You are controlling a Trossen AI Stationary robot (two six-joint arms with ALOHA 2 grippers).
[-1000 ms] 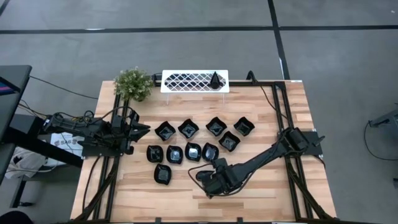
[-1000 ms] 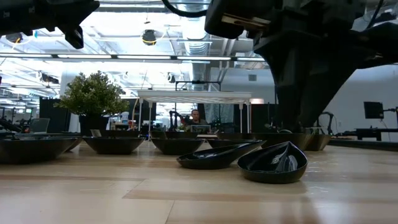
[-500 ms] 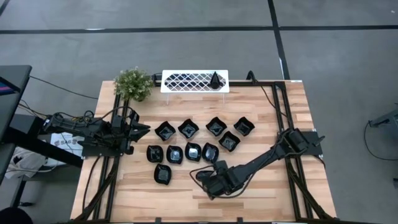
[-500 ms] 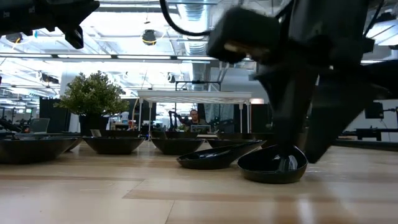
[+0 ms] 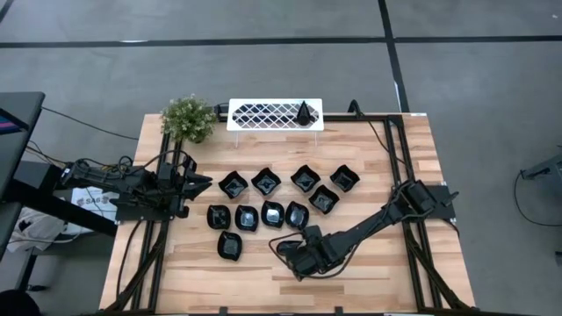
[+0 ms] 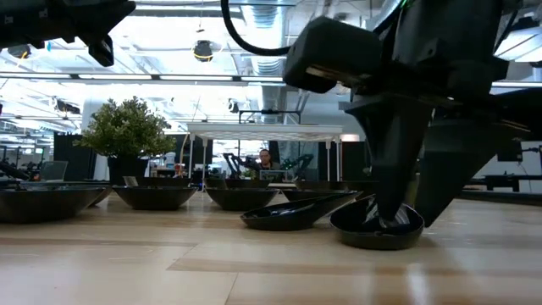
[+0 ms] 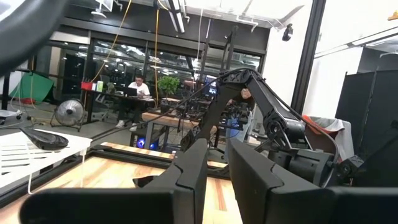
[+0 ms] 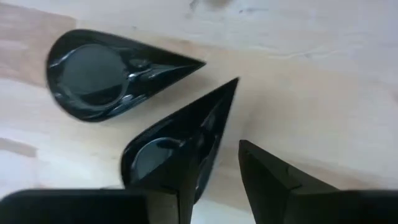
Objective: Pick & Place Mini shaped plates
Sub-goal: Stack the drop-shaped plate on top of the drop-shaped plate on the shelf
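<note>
Right pincer [image 5: 292, 257], fingers apart, straddles the rim of a teardrop plate [image 8: 171, 155] at the tabletop [image 5: 369, 281] 6 o'clock edge. Left pincer [image 5: 200, 183] waits at 9 o'clock, fingers nearly together, empty.

Wooden tabletop [image 5: 369, 272], light planks, occupying the frame's centre. Small green bushy plant [image 5: 188, 118] at the tabletop's upper-left corner. White lattice-patterned rack [image 5: 263, 114] along the upper edge, right of the plant. Grey floor [image 5: 263, 53] surrounds the tabletop. Seated person [image 7: 135, 88] at a distant desk, centre-left background.
</note>
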